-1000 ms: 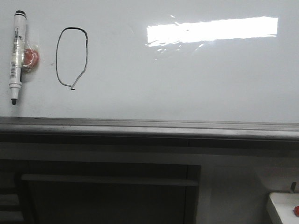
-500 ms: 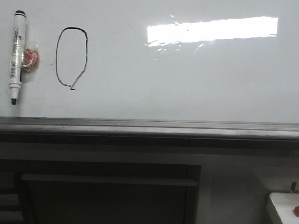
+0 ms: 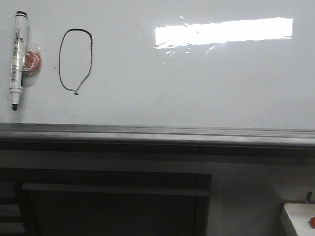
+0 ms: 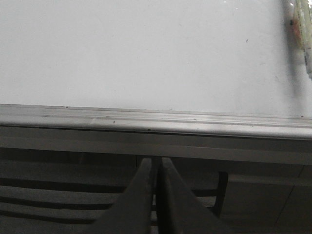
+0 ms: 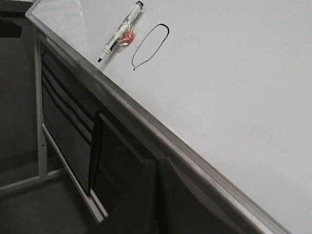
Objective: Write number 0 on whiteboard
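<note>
The number 0 (image 3: 75, 60) is a thin black tall oval on the upper left of the whiteboard (image 3: 197, 88). Left of it a white marker pen (image 3: 17, 59) with a black cap stays on the board, tip down, beside a small red round piece (image 3: 32, 60). No gripper shows in the front view. In the left wrist view my left gripper (image 4: 157, 163) is shut and empty, below the grey ledge (image 4: 156, 122). My right gripper (image 5: 157, 163) is also shut on nothing, below the ledge, with the number 0 (image 5: 150, 46) and marker pen (image 5: 119, 31) far off.
A grey metal ledge (image 3: 157, 133) runs along the board's lower edge. Under it is a dark cabinet front (image 3: 113, 206) with slats. A white object (image 3: 298, 219) with a small red piece on it sits at the lower right.
</note>
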`<state>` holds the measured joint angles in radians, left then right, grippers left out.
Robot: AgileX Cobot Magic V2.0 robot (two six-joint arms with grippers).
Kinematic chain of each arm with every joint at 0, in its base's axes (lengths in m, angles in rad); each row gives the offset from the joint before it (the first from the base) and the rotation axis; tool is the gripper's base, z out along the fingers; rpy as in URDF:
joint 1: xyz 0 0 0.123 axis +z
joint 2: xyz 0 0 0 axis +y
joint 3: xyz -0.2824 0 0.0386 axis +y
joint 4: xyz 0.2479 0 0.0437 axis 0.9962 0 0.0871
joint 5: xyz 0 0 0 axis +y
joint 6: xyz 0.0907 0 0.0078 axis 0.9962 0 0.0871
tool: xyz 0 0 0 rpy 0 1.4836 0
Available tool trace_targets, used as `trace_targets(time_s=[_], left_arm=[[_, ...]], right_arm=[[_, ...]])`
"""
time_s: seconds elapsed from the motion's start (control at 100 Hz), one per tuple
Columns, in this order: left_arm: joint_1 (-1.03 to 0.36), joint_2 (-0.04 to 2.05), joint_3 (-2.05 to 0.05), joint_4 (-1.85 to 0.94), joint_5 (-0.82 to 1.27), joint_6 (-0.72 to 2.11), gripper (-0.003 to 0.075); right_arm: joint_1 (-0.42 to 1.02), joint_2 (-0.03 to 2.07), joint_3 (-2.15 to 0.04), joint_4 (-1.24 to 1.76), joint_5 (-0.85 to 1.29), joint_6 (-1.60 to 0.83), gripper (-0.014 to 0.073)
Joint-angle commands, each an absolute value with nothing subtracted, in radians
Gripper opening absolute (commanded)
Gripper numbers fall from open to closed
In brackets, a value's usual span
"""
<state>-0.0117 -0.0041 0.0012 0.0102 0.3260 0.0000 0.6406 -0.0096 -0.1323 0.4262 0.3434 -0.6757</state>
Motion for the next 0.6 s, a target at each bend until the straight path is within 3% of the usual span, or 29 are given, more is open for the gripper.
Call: trace_targets(time_s=[0.0, 0.4, 0.49, 0.59], left_arm=[[-0.01, -0.031, 0.011, 0.0, 0.256, -0.006, -0.002], [-0.01, -0.031, 0.011, 0.0, 0.256, -0.006, -0.002], [-0.01, -0.031, 0.011, 0.0, 0.256, -0.006, -0.002], [-0.01, -0.031, 0.011, 0.0, 0.256, -0.006, -0.002]], right_arm=[[0.635, -0.023, -0.157, 0.441, 0.276, -0.677, -0.0061], [0.635, -0.023, -0.157, 0.443, 0.233, -0.661, -0.0061], [0.635, -0.023, -0.157, 0.422, 0.212, -0.543, -0.0061], [0.613, -0.023, -0.157, 0.158, 0.182, -0.233, -0.0061]])
